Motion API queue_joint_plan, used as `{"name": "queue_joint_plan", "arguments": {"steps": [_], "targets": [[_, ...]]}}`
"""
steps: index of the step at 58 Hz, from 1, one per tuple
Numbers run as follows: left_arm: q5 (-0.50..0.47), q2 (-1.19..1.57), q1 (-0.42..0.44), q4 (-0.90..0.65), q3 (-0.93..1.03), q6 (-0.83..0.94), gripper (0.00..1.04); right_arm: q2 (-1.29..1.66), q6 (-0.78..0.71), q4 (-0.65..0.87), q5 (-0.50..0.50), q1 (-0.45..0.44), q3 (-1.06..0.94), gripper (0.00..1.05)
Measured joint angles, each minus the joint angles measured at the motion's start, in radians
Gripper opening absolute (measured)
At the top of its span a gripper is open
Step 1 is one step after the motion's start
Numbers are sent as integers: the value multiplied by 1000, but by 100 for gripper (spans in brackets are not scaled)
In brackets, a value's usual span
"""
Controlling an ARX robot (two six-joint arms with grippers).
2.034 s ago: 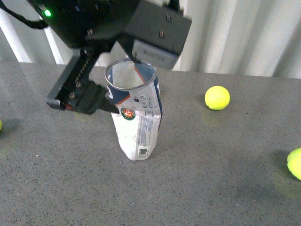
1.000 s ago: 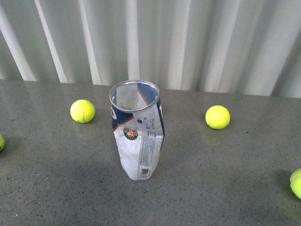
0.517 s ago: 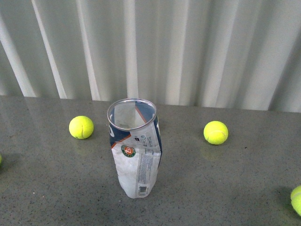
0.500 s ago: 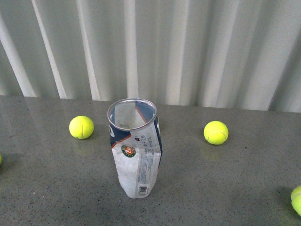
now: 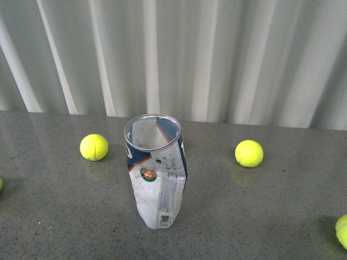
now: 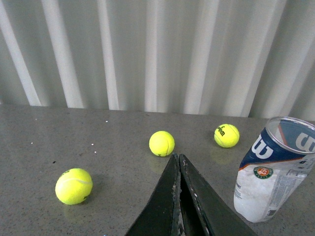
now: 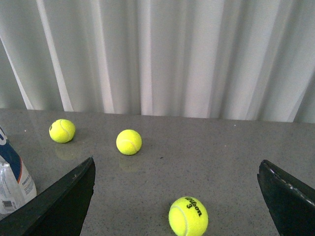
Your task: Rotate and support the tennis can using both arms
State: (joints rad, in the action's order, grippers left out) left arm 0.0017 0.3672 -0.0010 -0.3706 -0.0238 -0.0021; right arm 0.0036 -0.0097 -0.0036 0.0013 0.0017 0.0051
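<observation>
Left end effector [image 6: 180,162] withdrawn beside can [image 6: 270,169]

Soft even light, perhaps overhead; sharp frames.

Two seconds back: black arm filling the upper front view, gripper against the tennis can [image 5: 156,172] near the rim. Now gone from front view entirely. Ball [image 5: 94,147] left of can, previously hidden behind the arm, exposed. Camera framing shifted since then: more curtain [image 5: 217,54] showing, can and balls sitting lower. Can in the same spot, upright.
</observation>
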Motion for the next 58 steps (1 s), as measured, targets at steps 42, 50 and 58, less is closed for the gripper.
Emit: {"name": "queue_joint_plan", "arguments": {"steps": [42, 50, 58], "targets": [[-1, -352, 0, 364, 0, 0, 4, 0, 0, 0, 0, 0, 0, 98], [-2, -363, 0, 369, 0, 0, 4, 0, 0, 0, 0, 0, 0, 98], [-2, -363, 0, 369, 0, 0, 4, 0, 0, 0, 0, 0, 0, 98]]}}
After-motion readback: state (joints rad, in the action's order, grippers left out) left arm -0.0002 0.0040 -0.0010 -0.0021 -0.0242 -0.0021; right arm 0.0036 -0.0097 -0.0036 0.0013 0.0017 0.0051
